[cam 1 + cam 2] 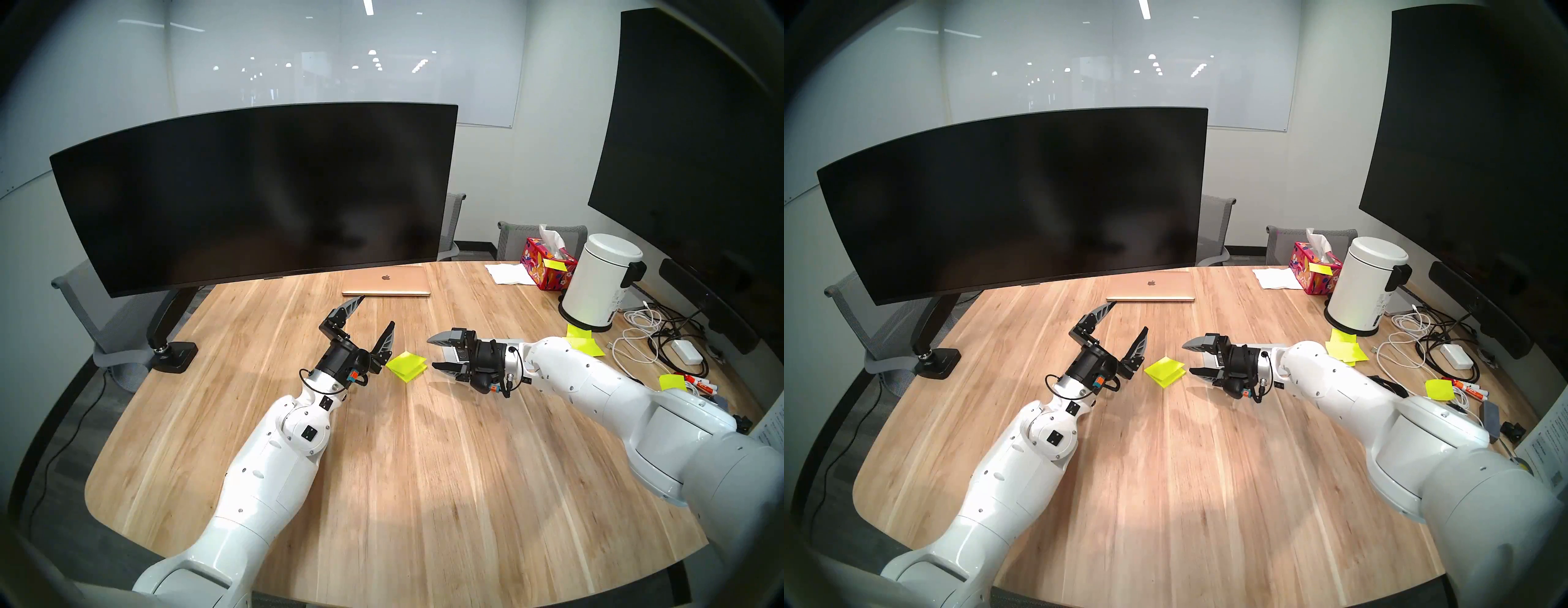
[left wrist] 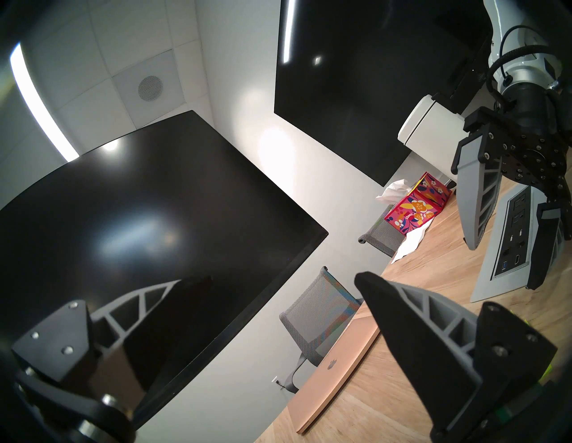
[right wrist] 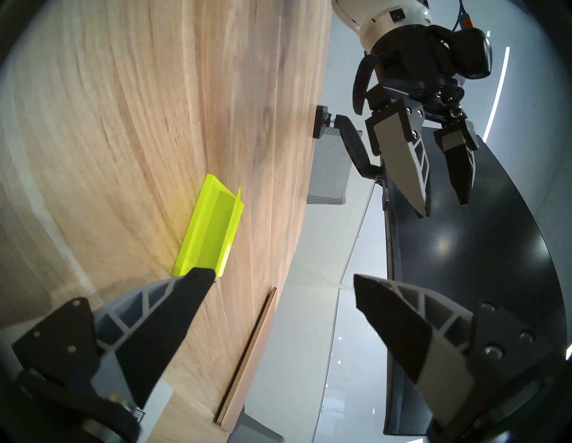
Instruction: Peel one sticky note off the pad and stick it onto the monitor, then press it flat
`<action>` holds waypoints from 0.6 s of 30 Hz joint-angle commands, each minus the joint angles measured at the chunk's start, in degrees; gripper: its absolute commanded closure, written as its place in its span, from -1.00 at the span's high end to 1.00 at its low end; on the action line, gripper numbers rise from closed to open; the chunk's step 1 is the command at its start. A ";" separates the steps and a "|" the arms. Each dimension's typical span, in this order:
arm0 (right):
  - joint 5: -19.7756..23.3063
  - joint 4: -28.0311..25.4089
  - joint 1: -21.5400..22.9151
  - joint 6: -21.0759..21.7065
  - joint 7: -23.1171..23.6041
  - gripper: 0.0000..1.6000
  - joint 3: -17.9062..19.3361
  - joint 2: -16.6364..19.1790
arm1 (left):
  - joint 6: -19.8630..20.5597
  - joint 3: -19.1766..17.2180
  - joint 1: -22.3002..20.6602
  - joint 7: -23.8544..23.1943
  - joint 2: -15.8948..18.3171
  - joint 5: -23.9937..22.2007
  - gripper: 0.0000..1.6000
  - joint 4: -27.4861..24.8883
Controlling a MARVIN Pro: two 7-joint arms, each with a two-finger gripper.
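Table (image 1: 382,488) of pale wood across the lower frame, both arms reaching in from the bottom corners. Dead centre, neon yellow-green pad (image 1: 406,367) lying flat, layers fanned. Just left of it, left gripper (image 1: 375,313) tilted up, fingers spread wide, nothing held. Just right, right gripper (image 1: 432,352) aimed at the pad, also spread and empty. Further back, closed laptop (image 1: 386,284), then curved monitor (image 1: 254,195) filling upper left.

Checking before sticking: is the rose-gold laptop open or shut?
Shut: the laptop lies flat on the table, lid down, logo up.
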 commanded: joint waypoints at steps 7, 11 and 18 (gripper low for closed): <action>-2.39 4.04 3.61 0.61 -0.76 1.00 -0.34 -4.80 | -0.18 0.14 -0.40 0.04 -0.15 0.05 1.00 -0.91; -3.06 5.14 3.94 0.31 -1.43 1.00 -0.28 -5.58 | -0.18 0.14 -0.40 0.04 -0.15 0.06 1.00 -0.92; -4.34 7.63 4.35 0.13 -2.99 1.00 -0.24 -7.03 | -0.17 0.14 -0.39 0.03 -0.15 0.05 1.00 -0.94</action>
